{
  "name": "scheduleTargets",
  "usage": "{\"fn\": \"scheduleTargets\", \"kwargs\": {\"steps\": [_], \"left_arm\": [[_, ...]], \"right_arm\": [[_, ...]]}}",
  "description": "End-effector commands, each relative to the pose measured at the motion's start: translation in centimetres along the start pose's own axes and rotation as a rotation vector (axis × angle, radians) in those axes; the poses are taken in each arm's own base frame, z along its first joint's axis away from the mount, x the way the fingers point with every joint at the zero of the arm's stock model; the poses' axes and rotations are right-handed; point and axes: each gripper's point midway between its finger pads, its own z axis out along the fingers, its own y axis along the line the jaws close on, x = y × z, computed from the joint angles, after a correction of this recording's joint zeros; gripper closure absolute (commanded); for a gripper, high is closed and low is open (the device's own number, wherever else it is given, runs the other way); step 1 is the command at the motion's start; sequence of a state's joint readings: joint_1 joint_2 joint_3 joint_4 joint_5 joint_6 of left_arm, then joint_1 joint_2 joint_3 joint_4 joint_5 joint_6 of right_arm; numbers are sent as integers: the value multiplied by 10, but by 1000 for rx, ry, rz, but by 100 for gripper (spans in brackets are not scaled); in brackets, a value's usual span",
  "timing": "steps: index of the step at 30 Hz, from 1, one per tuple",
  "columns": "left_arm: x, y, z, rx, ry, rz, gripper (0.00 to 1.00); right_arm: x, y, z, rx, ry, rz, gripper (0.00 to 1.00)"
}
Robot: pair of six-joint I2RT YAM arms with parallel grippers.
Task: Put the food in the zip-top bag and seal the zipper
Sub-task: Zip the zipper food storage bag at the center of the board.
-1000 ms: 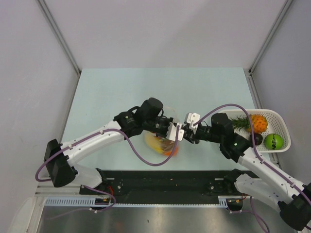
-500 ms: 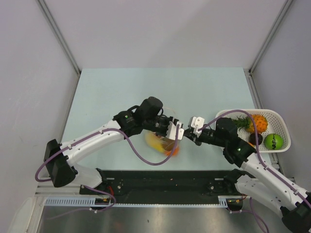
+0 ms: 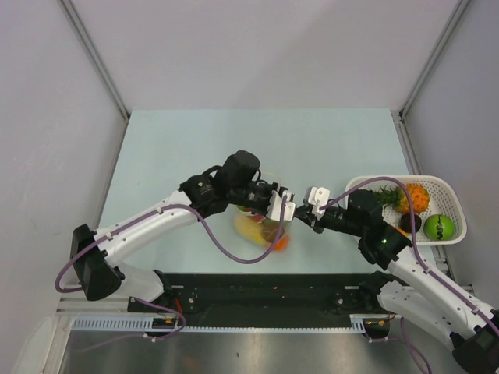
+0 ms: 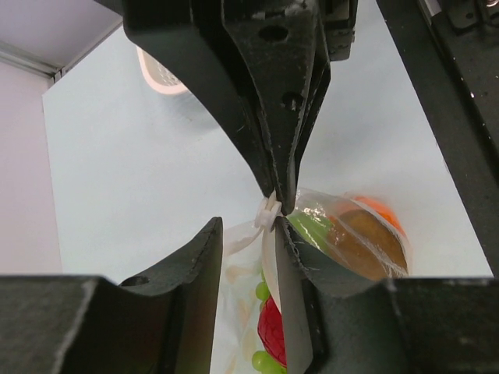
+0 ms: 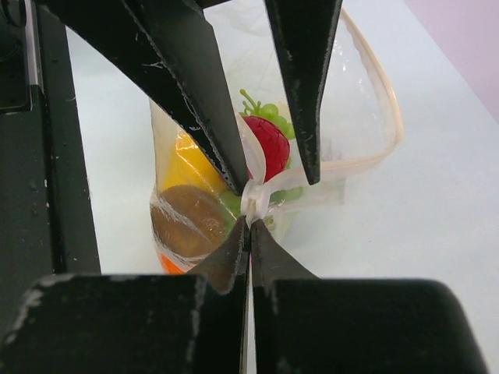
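The left pincer (image 4: 248, 234) stands over the mouth of the bag (image 5: 347, 97), its two fingers apart on either side of the edge and gripping nothing. The bag is held up over the table (image 3: 187, 148) with food inside: a yellow piece (image 5: 191, 167), a brown one (image 5: 183, 222), a red one (image 5: 269, 144) and green grapes (image 5: 269, 111). At the bag's right-hand end the right pincer (image 5: 250, 227) is closed tight on the end of the zipper (image 5: 253, 199).

To seal well, I judge the left pincer should close lightly on the strip just beside that pinched end. It should then slide away from it along the bag's edge while the right one anchors the end. Too hard a squeeze would drag the bag; too slack would leave gaps.

Beyond the bag there is bare table to move over. On its near side the black rail (image 3: 265, 284) sits close. Well to the bag's right is the basket (image 3: 451, 189), which holds a pineapple (image 3: 415, 199) and a green fruit (image 3: 439, 227).
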State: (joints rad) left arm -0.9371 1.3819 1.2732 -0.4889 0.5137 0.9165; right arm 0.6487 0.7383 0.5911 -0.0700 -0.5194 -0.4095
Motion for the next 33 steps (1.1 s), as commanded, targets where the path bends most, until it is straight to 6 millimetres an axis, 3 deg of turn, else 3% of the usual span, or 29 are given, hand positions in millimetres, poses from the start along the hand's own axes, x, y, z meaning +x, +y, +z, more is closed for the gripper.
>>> {"fn": "scheduleTargets", "kwargs": {"steps": [1, 9, 12, 16, 27, 33], "left_arm": [[-24, 3, -3, 20, -66, 21, 65], [-12, 0, 4, 37, -30, 15, 76], [-12, 1, 5, 38, -25, 17, 90], [-6, 5, 2, 24, -7, 20, 98], [30, 11, -8, -2, 89, 16, 100], [47, 19, -20, -25, 137, 14, 100]], "right_arm": [[-28, -10, 0, 40, -99, -39, 100], [-31, -11, -4, 60, -112, -49, 100], [-32, -11, -5, 64, -114, -53, 100], [-30, -11, -7, 68, -107, -52, 100], [-39, -12, -18, 99, -132, -78, 100], [-28, -8, -21, 92, -93, -71, 100]]}}
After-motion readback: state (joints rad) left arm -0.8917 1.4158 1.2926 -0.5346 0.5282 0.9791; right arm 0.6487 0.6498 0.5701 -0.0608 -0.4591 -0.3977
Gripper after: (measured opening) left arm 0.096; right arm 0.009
